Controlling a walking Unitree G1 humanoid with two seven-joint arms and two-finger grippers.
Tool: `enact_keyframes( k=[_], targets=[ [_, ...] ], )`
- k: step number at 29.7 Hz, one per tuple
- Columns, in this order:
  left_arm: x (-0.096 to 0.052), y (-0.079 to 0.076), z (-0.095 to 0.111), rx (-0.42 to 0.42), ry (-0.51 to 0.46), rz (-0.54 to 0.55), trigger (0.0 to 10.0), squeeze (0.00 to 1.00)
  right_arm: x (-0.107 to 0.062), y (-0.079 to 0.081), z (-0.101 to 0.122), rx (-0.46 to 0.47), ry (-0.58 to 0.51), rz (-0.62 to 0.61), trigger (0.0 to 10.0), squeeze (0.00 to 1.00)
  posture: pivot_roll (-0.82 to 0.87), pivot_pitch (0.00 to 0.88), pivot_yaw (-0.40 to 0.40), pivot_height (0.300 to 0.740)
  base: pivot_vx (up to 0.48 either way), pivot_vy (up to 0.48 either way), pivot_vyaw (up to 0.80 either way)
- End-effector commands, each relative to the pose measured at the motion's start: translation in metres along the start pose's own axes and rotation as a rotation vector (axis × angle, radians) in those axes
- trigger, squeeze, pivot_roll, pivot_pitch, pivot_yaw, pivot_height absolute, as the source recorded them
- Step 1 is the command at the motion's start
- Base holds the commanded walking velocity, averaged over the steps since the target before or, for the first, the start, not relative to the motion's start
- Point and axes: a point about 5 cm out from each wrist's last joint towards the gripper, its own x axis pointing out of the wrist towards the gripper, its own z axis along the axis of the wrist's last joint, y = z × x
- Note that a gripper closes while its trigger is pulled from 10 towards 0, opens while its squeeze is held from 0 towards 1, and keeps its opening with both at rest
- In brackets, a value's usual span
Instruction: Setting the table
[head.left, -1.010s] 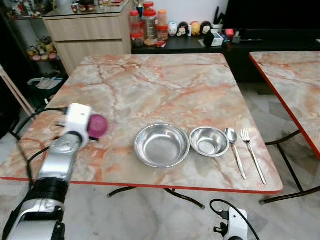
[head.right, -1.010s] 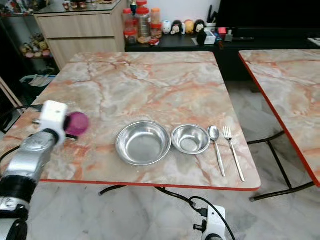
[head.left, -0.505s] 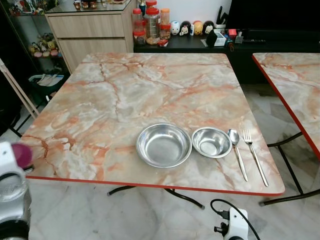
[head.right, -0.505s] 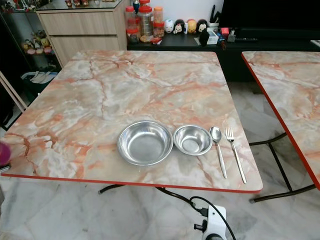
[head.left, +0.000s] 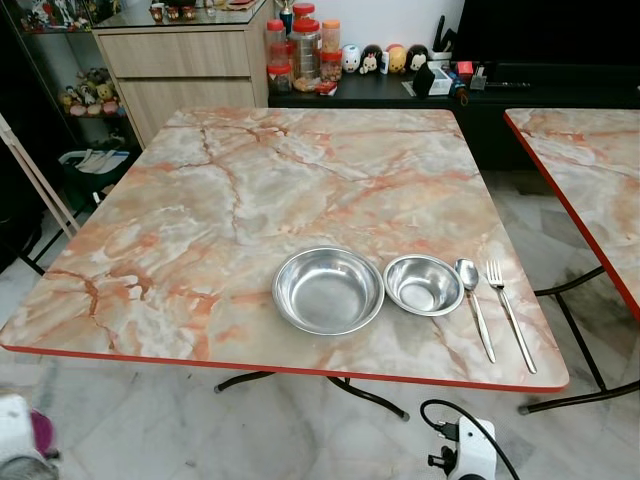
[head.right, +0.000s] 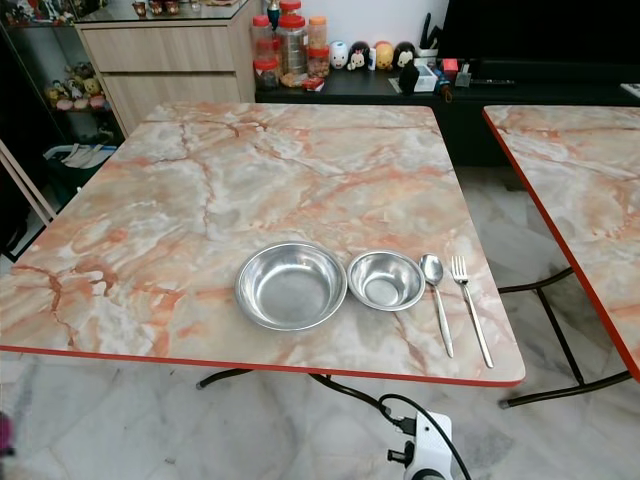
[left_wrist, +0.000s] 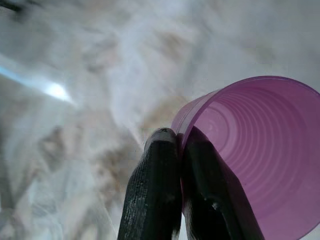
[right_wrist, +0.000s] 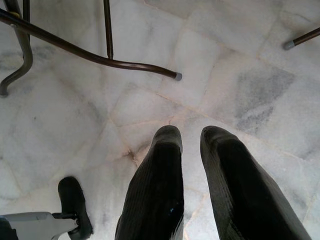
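Observation:
A marble-patterned table (head.left: 250, 180) with a red edge carries a large steel bowl (head.left: 328, 290), a small steel bowl (head.left: 423, 284), a spoon (head.left: 471, 300) and a fork (head.left: 508, 312) in a row near its front right. My left gripper (left_wrist: 180, 137) is shut on the rim of a purple plastic cup (left_wrist: 260, 150). It hangs low, below the table's front left corner, where the cup (head.left: 42, 432) peeks out beside the white wrist. My right gripper (right_wrist: 190, 135) hangs over the floor tiles, its fingers slightly apart and holding nothing.
A second marble table (head.left: 590, 160) stands to the right across a gap of tiled floor. Behind are a wooden cabinet (head.left: 180, 60) and a dark shelf with jars (head.left: 300, 45). A black cable (head.left: 432, 408) and table legs (right_wrist: 100, 55) lie below.
My left arm has dropped with the purple cup from over the table's left front part to below the table edge, at the bottom left. The dishes have not moved.

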Motion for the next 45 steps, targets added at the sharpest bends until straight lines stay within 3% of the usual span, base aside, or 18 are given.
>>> enact_keyframes(
  k=[1,3,6,12,15,21,24,30,37,45],
  targets=[
    [-0.004,-0.016,-0.01,0.042,0.054,-0.109,10.0,0.0,-0.001,0.0,-0.003,0.01,0.009,-0.004,10.0,0.0,0.02,0.0,0.024,0.74,0.0,0.0,0.0],
    [-0.006,-0.021,-0.011,0.03,0.057,-0.131,10.0,0.0,-0.001,-0.001,-0.003,0.012,0.01,-0.005,10.0,0.0,0.02,0.0,0.024,0.74,0.0,0.0,0.0],
    [-0.02,-0.059,-0.023,0.11,0.094,-0.361,10.0,0.0,0.0,0.0,-0.002,0.016,0.006,-0.006,10.0,0.0,0.01,0.0,0.028,0.74,0.0,0.0,0.0],
    [-0.031,-0.081,-0.028,0.159,0.111,-0.47,10.0,0.0,-0.001,-0.001,-0.002,0.017,0.005,-0.009,10.0,0.0,0.0,0.0,0.029,0.74,0.0,0.0,0.0],
    [-0.04,-0.095,-0.034,0.264,0.105,-0.546,10.0,0.0,-0.001,-0.002,-0.003,0.019,0.006,-0.012,10.0,0.0,0.0,0.0,0.029,0.74,0.0,0.0,0.0],
    [-0.046,-0.103,-0.039,0.283,0.106,-0.577,10.0,0.0,-0.001,-0.003,-0.002,0.022,0.002,-0.016,10.0,0.0,-0.01,0.0,0.031,0.74,0.0,0.0,0.0],
    [-0.048,-0.108,-0.035,0.236,0.077,-0.574,10.0,0.0,0.0,-0.004,-0.001,0.019,0.004,-0.018,10.0,0.0,-0.01,0.0,0.028,0.74,0.0,0.0,0.0],
    [-0.048,-0.108,-0.033,0.216,0.052,-0.543,10.0,0.0,-0.001,-0.006,-0.003,0.027,0.006,-0.024,10.0,0.0,-0.02,0.0,0.028,0.74,0.0,0.0,0.0],
    [-0.045,-0.103,-0.03,0.131,0.047,-0.491,10.0,0.0,-0.002,-0.01,-0.006,0.034,0.025,-0.047,10.0,0.0,-0.03,0.0,0.031,0.74,0.0,0.0,0.0],
    [-0.047,-0.107,-0.029,0.11,0.031,-0.507,10.0,0.0,-0.006,-0.017,-0.019,0.067,0.031,-0.063,10.0,0.0,-0.03,0.0,0.035,0.74,0.0,0.0,0.0]
  ],
)
